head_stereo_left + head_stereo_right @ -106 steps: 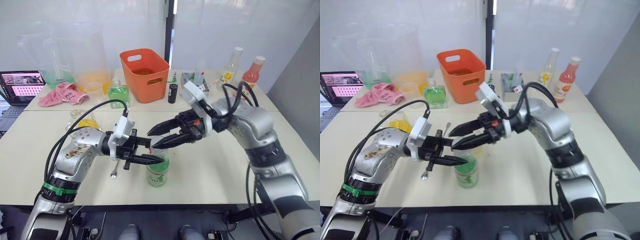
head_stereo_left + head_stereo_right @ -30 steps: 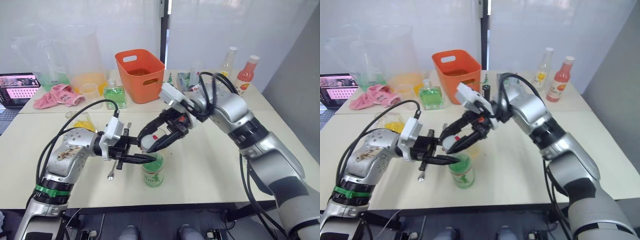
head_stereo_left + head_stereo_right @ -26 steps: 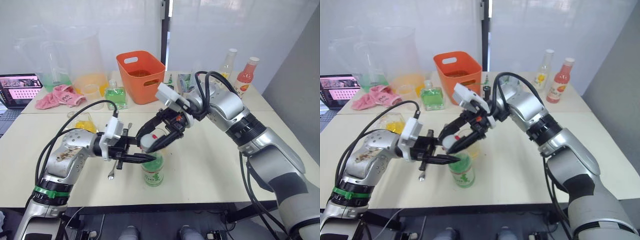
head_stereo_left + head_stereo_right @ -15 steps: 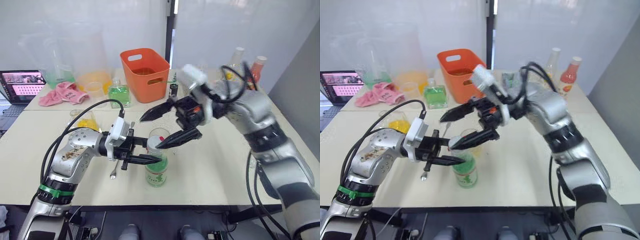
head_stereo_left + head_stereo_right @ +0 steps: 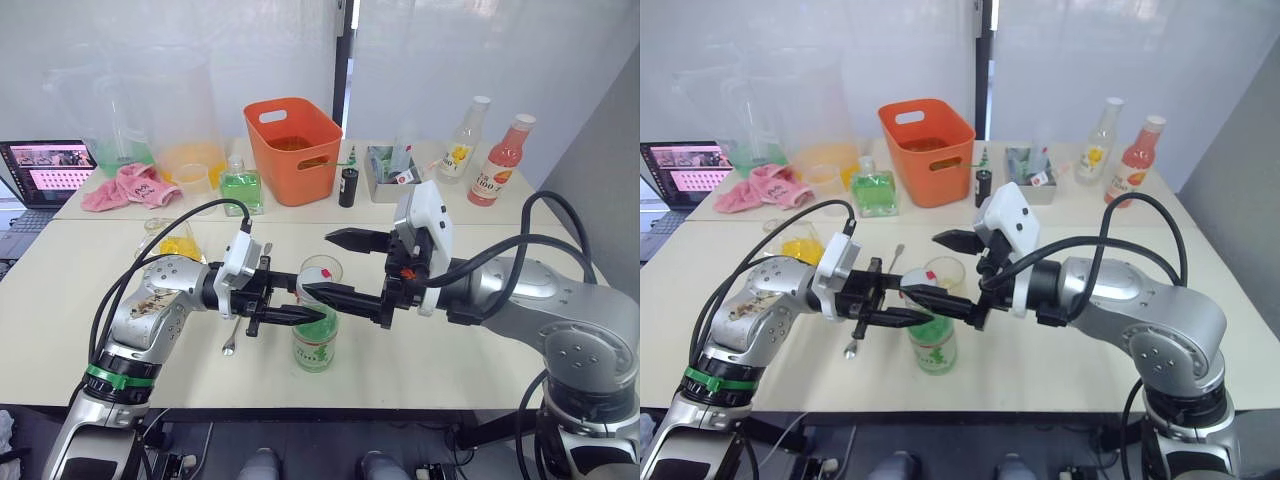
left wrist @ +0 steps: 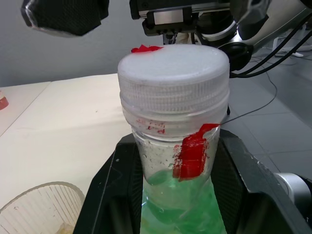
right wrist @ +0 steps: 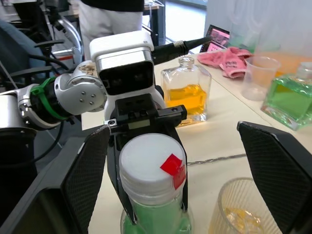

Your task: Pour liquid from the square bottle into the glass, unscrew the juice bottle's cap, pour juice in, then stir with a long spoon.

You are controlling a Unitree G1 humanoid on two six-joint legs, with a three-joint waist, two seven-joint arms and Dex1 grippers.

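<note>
Juice bottle [image 5: 314,345] stands on the counter, its neck clamped in the left jaws [image 5: 296,312], white cap [image 6: 173,68] not yet off. Right jaws [image 5: 335,266] gape wide around the cap, untouching. The glass [image 5: 320,273] just behind already holds yellow liquid, so unscrewing, pouring and stirring remain. The right wrist view adds the square bottle [image 7: 185,96] beyond the left arm.

This looks like a lab or test room. Two plain counters [image 5: 420,225] stand by white walls. A laptop [image 5: 40,172] sits at one edge, big clear jugs [image 5: 175,110] stand behind, and loose cables [image 7: 192,43] hang around.
</note>
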